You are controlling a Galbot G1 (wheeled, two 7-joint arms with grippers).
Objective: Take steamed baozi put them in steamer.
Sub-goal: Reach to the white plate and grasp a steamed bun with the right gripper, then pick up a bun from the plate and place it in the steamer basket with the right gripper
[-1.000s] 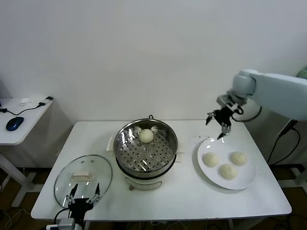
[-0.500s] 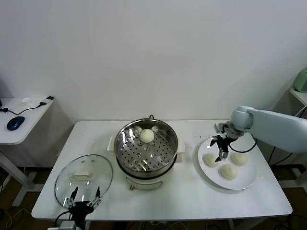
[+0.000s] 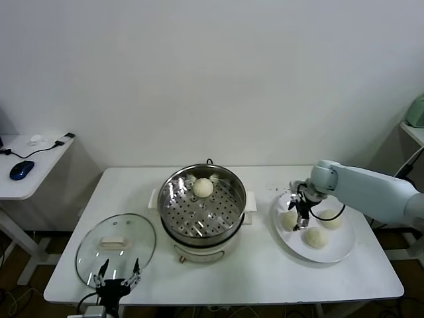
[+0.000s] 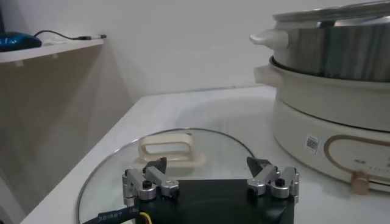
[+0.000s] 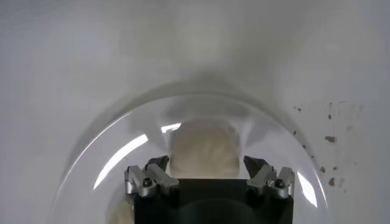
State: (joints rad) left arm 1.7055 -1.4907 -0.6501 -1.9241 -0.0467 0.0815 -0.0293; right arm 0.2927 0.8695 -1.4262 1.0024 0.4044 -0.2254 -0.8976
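Head view: steamer (image 3: 202,211) sits mid tabletop (image 3: 265,278), a bit toward the back edge, w/ one bun (image 3: 203,187) on its perforated tray at the rear side. Plate (image 3: 334,250) is on the right half of the tabletop, near the right edge, carrying three more buns: one at the plate's left (image 3: 289,220), one at its front (image 3: 315,238), one at its right (image 3: 330,219). Right tool (image 3: 300,211) is down over the plate, at the left bun, arm reaching in from the right edge. Glass lid (image 3: 114,244) lies flat at the front left corner. Left tool (image 3: 117,279) is parked at the front edge, just over the lid's near rim.

Right wrist view: right tool (image 5: 208,163) has fingers spread wide, one each side of a bun (image 5: 204,148) that sits between them on the plate (image 5: 122,159); prob not touching it yet, but contact is hard to judge from this angle. Small dark specks on the tabletop (image 5: 329,140) beside the plate.

Left wrist view: left tool (image 4: 209,170) is open w/ nothing in it, hovering above the lid (image 4: 201,143), whose cream handle (image 4: 165,148) shows just past the fingertips. Steamer (image 4: 332,91) wall and white base stand close by.
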